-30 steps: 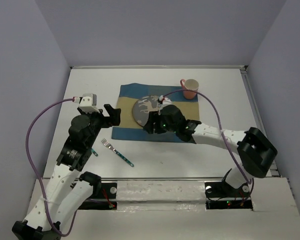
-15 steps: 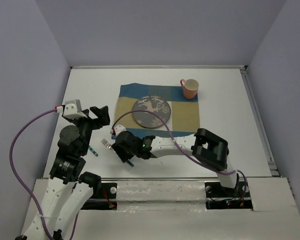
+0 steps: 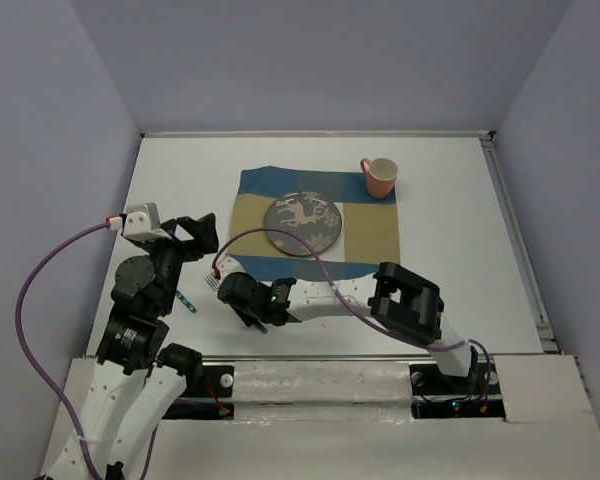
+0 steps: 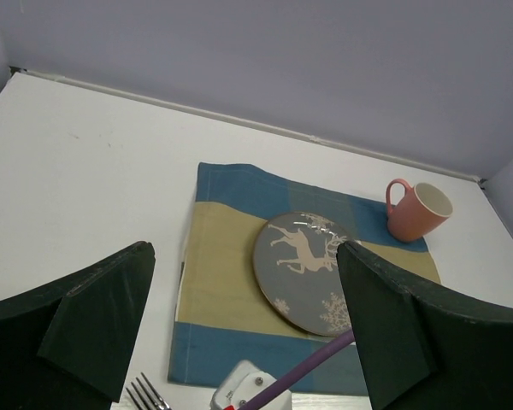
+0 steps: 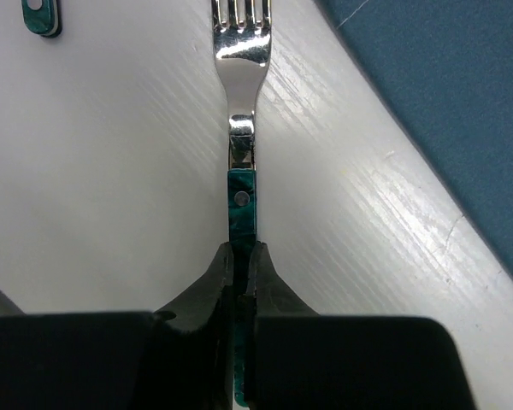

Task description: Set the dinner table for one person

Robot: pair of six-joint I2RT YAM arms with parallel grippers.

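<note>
On the white dinner table (image 3: 450, 250) lies a blue and tan placemat (image 3: 365, 235) with a grey deer plate (image 3: 302, 226) on it and a pink mug (image 3: 379, 177) at its far right corner. Near the mat's left front corner lies a fork (image 3: 212, 284) with a green handle (image 5: 242, 205). My right gripper (image 5: 242, 249) is shut on that handle, low over the table (image 5: 111, 171), tines pointing away. My left gripper (image 4: 248, 325) hangs open and empty above the table's left side, looking at the plate (image 4: 312, 269) and mug (image 4: 419, 211).
A second green-handled utensil (image 3: 186, 300) lies left of the fork, partly under my left arm; its end (image 5: 41, 15) shows in the right wrist view. The right arm's purple cable (image 3: 280, 235) arcs over the mat's front. A metal rail (image 3: 515, 240) runs along the table's right edge.
My right arm swung from over the plate to the fork at the near left, and its jaws shut on the fork's handle. The left arm drew back slightly, still open.
</note>
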